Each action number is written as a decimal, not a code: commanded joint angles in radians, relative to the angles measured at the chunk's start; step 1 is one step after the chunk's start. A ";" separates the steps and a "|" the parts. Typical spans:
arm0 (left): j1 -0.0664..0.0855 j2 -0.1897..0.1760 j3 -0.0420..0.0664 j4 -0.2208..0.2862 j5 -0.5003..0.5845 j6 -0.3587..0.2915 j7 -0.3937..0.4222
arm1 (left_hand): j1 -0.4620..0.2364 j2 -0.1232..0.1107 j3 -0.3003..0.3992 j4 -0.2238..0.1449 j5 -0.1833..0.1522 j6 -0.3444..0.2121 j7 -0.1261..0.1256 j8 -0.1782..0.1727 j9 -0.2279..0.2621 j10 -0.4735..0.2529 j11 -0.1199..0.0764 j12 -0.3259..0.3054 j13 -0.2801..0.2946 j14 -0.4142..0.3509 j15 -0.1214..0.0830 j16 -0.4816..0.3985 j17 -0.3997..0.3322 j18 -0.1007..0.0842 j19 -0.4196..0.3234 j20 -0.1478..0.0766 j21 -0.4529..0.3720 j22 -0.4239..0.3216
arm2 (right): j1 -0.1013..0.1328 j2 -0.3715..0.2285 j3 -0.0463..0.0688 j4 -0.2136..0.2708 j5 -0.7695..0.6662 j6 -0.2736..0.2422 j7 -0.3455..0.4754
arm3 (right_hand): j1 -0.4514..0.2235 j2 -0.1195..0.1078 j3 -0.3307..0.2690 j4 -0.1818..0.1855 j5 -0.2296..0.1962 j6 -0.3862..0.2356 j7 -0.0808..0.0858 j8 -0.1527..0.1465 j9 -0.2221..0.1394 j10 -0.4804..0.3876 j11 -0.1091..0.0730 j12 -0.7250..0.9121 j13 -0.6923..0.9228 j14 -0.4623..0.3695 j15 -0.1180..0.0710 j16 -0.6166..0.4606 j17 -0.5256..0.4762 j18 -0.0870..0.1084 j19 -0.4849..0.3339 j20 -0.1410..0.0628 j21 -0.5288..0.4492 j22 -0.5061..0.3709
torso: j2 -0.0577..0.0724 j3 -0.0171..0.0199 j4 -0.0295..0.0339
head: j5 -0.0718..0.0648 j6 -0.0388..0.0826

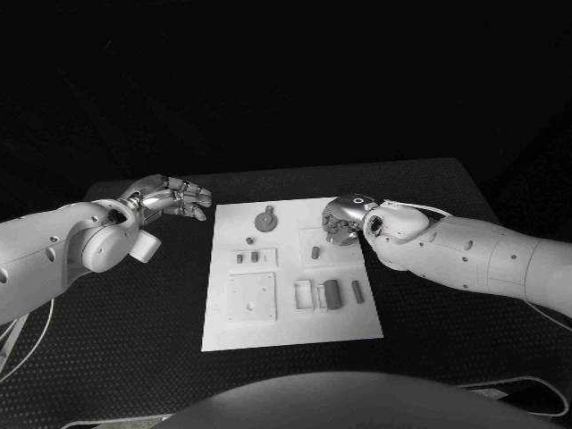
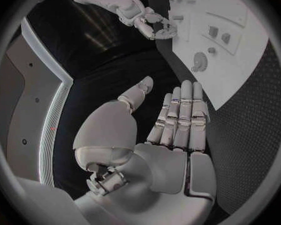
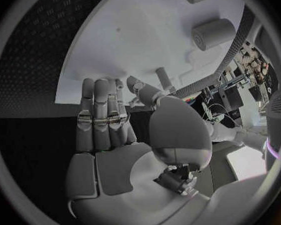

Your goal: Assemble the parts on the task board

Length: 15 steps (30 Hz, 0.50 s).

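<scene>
The white task board [image 1: 292, 326] lies in the middle of the black table. Grey parts sit on it: a round piece with a tab [image 1: 267, 219] at the far end, small pegs [image 1: 248, 257], a square plate [image 1: 251, 296] and upright blocks [image 1: 332, 293]. My left hand [image 1: 170, 197] hovers just off the board's far left corner, fingers slightly bent and close together, holding nothing [image 2: 175, 127]. My right hand [image 1: 347, 217] hangs over the board's far right part, fingers bent, palm bare [image 3: 109, 130]. A short peg [image 3: 164, 77] stands close beyond its thumb; whether they touch is unclear.
Black mat [image 1: 131, 357] surrounds the board on all sides. In the right wrist view two larger cylinders [image 3: 212, 32] stand on the board [image 3: 140, 30] farther out. The left wrist view shows the round tabbed piece [image 2: 200, 62] and my right hand [image 2: 150, 24] at the board's edge.
</scene>
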<state>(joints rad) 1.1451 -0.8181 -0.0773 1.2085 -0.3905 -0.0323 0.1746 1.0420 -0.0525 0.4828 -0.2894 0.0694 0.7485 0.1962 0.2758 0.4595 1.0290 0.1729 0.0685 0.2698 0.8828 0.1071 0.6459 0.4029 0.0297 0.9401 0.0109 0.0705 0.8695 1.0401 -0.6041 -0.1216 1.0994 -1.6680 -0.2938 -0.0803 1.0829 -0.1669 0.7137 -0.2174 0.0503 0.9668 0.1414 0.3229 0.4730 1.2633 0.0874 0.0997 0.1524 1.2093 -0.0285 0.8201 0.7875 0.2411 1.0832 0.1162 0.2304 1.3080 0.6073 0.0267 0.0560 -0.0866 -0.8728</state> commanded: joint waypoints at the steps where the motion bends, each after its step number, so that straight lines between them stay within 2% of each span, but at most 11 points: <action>1: 0.001 0.001 0.001 0.001 -0.002 0.013 0.006 | -0.001 0.007 -0.006 0.001 -0.006 -0.006 0.027 0.005 0.000 -0.008 -0.002 0.001 -0.001 0.008 0.000 -0.006 0.002 0.011 0.008 -0.001 -0.002 -0.001 | -0.005 0.001 -0.003 -0.003 0.001 0.027 0.003 | -0.001 0.000 0.003 0.005 -0.002 -0.007 0.000 -0.006 -0.001 -0.009 0.000 -0.004 -0.002 -0.001 0.006 -0.003 0.001 0.021 -0.002 0.003 0.004 0.022 | 0.000 -0.0001 0.0003 | -0.001 0.000; 6: 0.001 0.001 0.001 0.001 -0.002 0.014 0.005 | -0.001 0.007 -0.006 0.001 -0.006 -0.007 0.027 0.005 0.000 -0.008 -0.002 0.001 -0.001 0.008 0.000 -0.007 0.002 0.011 0.008 -0.001 -0.002 -0.002 | -0.005 0.004 -0.003 -0.006 -0.015 0.016 -0.001 | 0.019 0.033 0.015 -0.002 -0.001 -0.004 -0.002 -0.003 0.001 -0.003 -0.002 -0.004 -0.002 0.002 0.004 -0.001 0.004 0.021 -0.001 0.000 0.006 0.023 | 0.000 0.0001 0.0005 | 0.000 0.000; 11: 0.001 0.001 0.001 0.001 -0.002 0.014 0.004 | -0.001 0.007 -0.006 0.001 -0.006 -0.007 0.027 0.005 0.000 -0.008 -0.002 0.001 -0.001 0.008 0.000 -0.007 0.003 0.011 0.008 -0.001 -0.002 -0.002 | -0.005 0.007 -0.003 -0.006 -0.047 0.006 -0.013 | 0.050 0.079 0.015 -0.047 -0.001 0.027 -0.015 0.017 0.011 0.036 -0.017 0.014 0.008 0.025 -0.009 0.022 0.018 0.021 0.020 -0.007 0.024 0.026 | 0.000 0.0002 0.0006 | 0.000 0.000; 15: 0.001 0.002 0.001 0.001 -0.002 0.014 0.004 | -0.001 0.007 -0.006 0.001 -0.006 -0.007 0.027 0.005 0.000 -0.008 -0.002 0.001 -0.001 0.008 0.000 -0.008 0.003 0.011 0.008 -0.001 -0.002 -0.003 | -0.005 0.013 -0.003 -0.011 -0.064 0.014 -0.020 | 0.053 0.092 0.009 -0.067 -0.001 0.036 -0.019 0.023 0.017 0.050 -0.025 0.018 0.015 0.039 -0.018 0.058 0.038 0.021 0.042 -0.018 0.050 0.027 | 0.000 0.0003 0.0011 | -0.001 0.000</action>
<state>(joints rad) 1.1451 -0.8179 -0.0773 1.2082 -0.3907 -0.0316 0.1729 1.0420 -0.0525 0.4828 -0.2894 0.0694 0.7485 0.1962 0.2758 0.4595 1.0291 0.1729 0.0685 0.2698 0.8828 0.1071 0.6421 0.4048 0.0294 0.9401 0.0109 0.0705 0.8682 1.0395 -0.5945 -0.1218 1.0902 -1.6919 -0.2986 -0.0882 1.1335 -0.0853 0.7218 -0.2788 0.0502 0.9978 0.1218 0.3420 0.4877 1.3065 0.0624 0.1146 0.1659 1.2429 -0.0476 0.8739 0.8237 0.2562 1.1188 0.0973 0.2772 1.3078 0.6073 0.0267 0.0565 -0.0869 -0.8728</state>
